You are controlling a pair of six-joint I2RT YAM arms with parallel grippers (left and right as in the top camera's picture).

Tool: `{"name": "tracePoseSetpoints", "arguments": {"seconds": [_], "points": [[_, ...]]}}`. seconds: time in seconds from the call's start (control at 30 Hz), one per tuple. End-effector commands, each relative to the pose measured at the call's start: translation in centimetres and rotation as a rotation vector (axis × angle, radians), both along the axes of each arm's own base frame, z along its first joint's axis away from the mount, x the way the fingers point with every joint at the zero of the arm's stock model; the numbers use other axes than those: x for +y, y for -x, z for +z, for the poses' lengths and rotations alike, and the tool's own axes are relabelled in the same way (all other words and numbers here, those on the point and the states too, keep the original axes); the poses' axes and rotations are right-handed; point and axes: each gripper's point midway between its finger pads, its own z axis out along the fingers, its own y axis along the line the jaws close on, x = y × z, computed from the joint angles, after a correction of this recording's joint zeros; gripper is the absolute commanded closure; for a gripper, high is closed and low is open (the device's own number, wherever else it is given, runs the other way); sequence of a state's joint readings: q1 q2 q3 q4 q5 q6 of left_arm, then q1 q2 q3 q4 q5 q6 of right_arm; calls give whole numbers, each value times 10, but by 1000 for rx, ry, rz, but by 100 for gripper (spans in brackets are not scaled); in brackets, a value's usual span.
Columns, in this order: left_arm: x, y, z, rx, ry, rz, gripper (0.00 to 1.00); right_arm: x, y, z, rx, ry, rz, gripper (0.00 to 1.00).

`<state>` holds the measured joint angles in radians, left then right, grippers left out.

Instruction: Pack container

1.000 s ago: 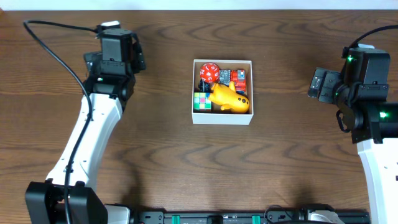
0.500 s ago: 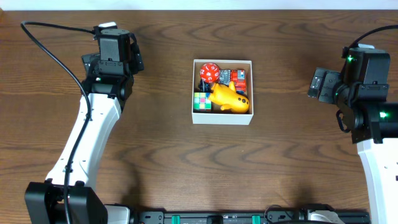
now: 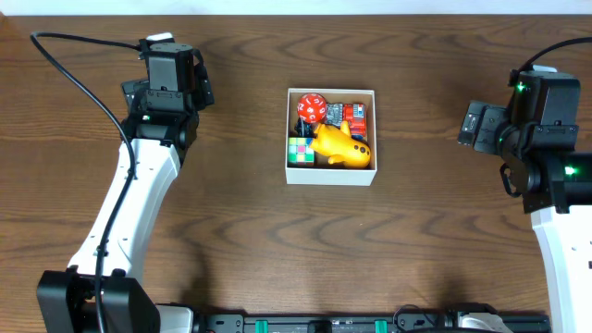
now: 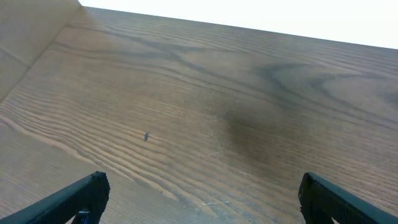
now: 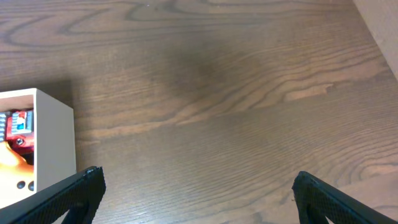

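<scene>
The container (image 3: 330, 176) sits mid-table (image 3: 231, 213), holding a yellow toy (image 3: 340, 146), a red die (image 3: 311, 109) and a colour cube (image 3: 298, 150). The left gripper (image 4: 202, 193) hangs at its 10 o'clock, jaws spread wide over bare wood, gripping nothing. The right gripper (image 5: 198, 183) hangs at its 3 o'clock, jaws equally wide and empty, with the container's white wall at 9 o'clock in the right wrist view.

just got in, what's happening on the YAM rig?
Nothing is being handled right now. The container sits mid-table holding a yellow toy, a red die and a colour cube. The left gripper and right gripper are both open and empty, off to either side of it.
</scene>
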<state>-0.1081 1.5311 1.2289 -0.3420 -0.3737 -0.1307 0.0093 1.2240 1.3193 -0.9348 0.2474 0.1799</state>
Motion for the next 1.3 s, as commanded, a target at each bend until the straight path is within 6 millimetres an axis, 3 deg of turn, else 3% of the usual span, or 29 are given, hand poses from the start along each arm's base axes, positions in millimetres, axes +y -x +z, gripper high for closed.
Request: {"name": "tracePoseSetpoints", "arguments": {"seconds": [0.0,0.13,0.3,0.43,0.57,0.73,0.87,1.0,1.27], "points": [[3,3,2,-2,-5,15,2,-3,3,6,-18,-3,-20,1],[3,3,2,-2,-5,15,2,2,15,28,-93,-5,-3,1],[3,3,2,-2,-5,15,2,6,48,75,-260,-13,12,1],[3,3,2,-2,-5,15,2,18,90,107,-417,-55,75,1],[3,3,2,-2,-5,15,2,31,136,116,-552,-137,133,1],[3,3,2,-2,-5,15,2,40,175,92,-631,-171,199,1],[3,3,2,-2,-5,15,2,36,178,59,-648,-159,180,1],[3,3,2,-2,-5,15,2,34,159,30,-675,-147,164,1],[3,3,2,-2,-5,15,2,36,99,-29,-760,-140,177,1]]}}
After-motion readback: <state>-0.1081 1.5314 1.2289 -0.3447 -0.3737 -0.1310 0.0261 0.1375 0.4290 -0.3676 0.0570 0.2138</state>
